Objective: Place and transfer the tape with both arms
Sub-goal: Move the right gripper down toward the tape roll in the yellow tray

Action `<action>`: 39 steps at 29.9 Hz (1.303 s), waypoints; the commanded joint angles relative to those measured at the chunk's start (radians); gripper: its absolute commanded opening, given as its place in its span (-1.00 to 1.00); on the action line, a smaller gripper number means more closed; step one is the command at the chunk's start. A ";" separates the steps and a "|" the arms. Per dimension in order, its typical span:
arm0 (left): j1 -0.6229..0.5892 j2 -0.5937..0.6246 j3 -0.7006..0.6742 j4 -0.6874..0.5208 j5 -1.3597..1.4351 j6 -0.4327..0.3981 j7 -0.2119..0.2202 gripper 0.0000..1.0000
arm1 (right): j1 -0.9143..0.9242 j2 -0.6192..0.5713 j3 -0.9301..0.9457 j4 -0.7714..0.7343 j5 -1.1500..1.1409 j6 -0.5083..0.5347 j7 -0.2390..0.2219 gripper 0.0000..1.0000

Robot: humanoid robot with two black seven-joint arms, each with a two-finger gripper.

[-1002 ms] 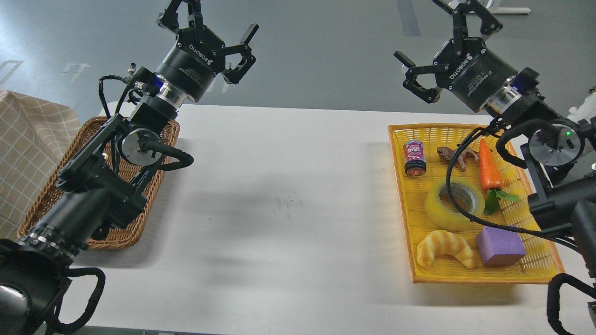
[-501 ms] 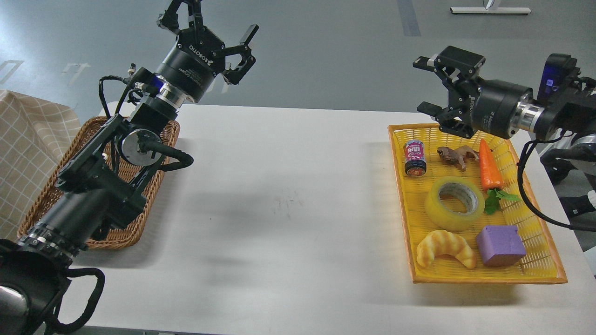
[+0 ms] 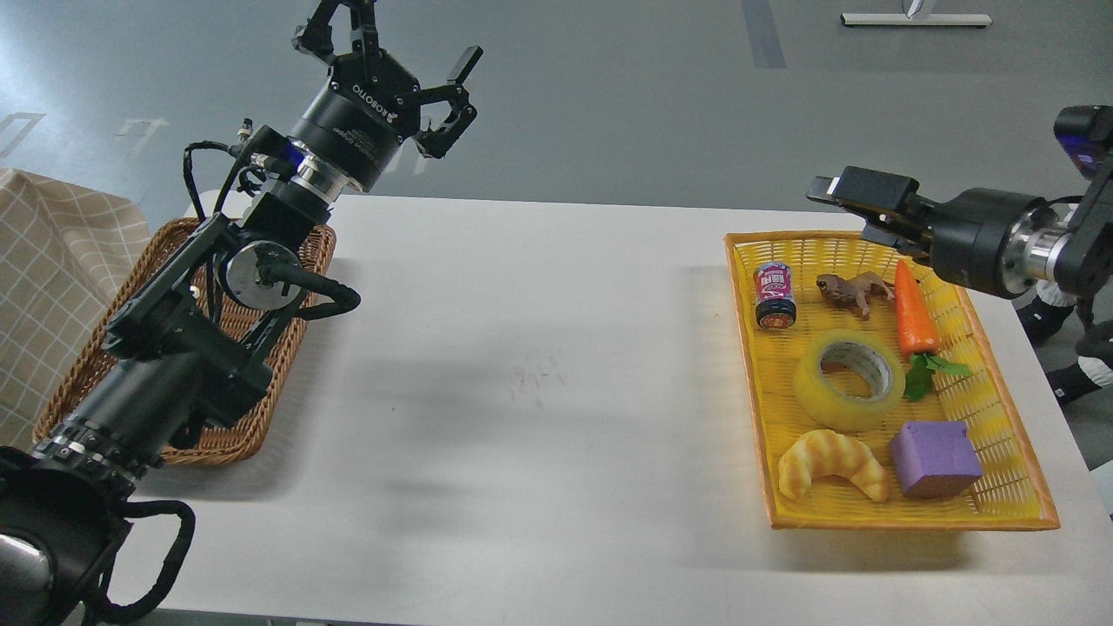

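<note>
The tape (image 3: 849, 380), a yellow translucent roll with a grey-white core, lies flat in the middle of the yellow tray (image 3: 904, 522) at the right of the white table. My right gripper (image 3: 848, 209) reaches in from the right, above the tray's far edge and well above the tape. It points left, fingers apart and empty. My left gripper (image 3: 400, 52) is raised high at the far left, over the table's back edge. It is open and empty.
The tray also holds a small can (image 3: 774, 296), a brown toy animal (image 3: 852, 291), a carrot (image 3: 915, 309), a croissant (image 3: 830, 465) and a purple block (image 3: 935, 458). A wicker basket (image 3: 78, 382) lies under my left arm. A checked cloth (image 3: 43, 261) is at far left.
My right arm has swung out to the right and lowered, turning its gripper from upward-pointing to level, pointing left over the tray's far edge. The left arm and tape have not moved.
</note>
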 commanded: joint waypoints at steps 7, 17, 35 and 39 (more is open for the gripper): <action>0.002 0.003 0.000 -0.001 0.000 0.000 0.000 0.96 | -0.035 -0.111 -0.070 0.008 -0.188 0.000 0.001 1.00; 0.002 0.008 0.000 0.000 0.000 0.000 -0.003 0.96 | -0.097 -0.163 -0.102 0.017 -0.275 0.000 0.001 1.00; 0.003 0.008 -0.002 0.000 0.000 0.000 -0.005 0.96 | -0.182 -0.087 -0.105 -0.021 -0.526 0.000 0.001 0.97; 0.002 0.008 -0.002 -0.001 0.000 0.000 -0.005 0.96 | -0.182 -0.057 -0.108 -0.052 -0.526 0.000 0.001 0.94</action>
